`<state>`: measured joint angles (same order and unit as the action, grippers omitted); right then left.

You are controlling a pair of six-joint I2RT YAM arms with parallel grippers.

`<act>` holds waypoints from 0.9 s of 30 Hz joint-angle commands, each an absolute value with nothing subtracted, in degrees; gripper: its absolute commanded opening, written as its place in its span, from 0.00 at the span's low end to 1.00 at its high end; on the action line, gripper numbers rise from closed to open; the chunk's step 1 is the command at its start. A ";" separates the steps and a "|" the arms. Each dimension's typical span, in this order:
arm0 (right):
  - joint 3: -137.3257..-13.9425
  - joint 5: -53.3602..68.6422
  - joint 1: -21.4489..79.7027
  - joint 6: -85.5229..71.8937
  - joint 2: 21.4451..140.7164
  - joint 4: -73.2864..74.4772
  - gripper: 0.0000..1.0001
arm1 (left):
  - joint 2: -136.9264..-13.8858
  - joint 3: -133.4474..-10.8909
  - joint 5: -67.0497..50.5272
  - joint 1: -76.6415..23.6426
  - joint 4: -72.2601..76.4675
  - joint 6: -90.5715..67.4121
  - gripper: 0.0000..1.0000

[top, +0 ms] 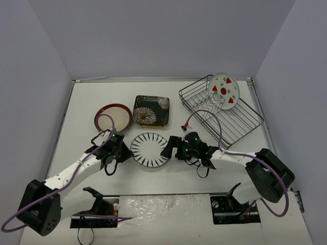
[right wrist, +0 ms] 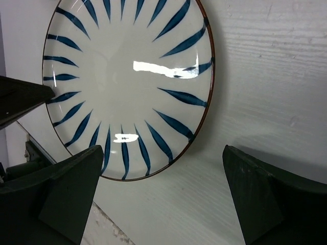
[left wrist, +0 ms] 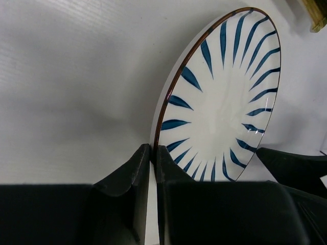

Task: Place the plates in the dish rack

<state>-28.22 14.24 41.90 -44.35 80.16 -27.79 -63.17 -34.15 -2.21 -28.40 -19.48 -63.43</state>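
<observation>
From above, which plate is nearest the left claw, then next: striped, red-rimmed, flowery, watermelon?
1. striped plate, at the left gripper.
2. red-rimmed plate, just behind it.
3. floral square plate, behind, rightward.
4. watermelon plate, far right, in the dish rack.

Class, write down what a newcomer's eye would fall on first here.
The blue-striped plate, front and centre, with the left gripper pinching its rim and the right gripper open beside it. Next, the watermelon plate standing in the dish rack far right.
</observation>
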 commanded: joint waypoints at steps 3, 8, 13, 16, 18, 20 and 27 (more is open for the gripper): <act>-26.81 19.59 40.44 -51.21 82.17 -37.08 1.00 | -56.47 -32.62 -5.02 -28.56 -13.44 -75.71 0.00; -26.60 22.24 39.78 -52.68 84.41 -39.67 1.00 | -53.34 -30.96 -5.07 -28.56 -13.03 -79.78 0.00; -27.03 24.73 39.90 -55.07 88.51 -42.67 1.00 | -51.54 -27.35 -7.72 -28.61 -8.97 -85.32 0.00; -26.89 24.44 39.81 -56.00 89.05 -43.76 1.00 | -51.15 -26.80 -8.35 -28.65 -9.14 -86.32 0.00; -26.88 24.97 39.73 -57.18 90.46 -44.74 1.00 | -50.63 -26.24 -8.70 -28.65 -9.20 -87.17 0.00; -26.89 25.42 39.70 -58.42 92.14 -45.87 1.00 | -50.10 -25.61 -9.12 -28.65 -8.24 -88.04 0.00; -26.81 27.84 39.81 -63.54 98.60 -53.34 0.99 | -48.96 -23.47 -10.76 -28.74 -5.00 -91.32 0.00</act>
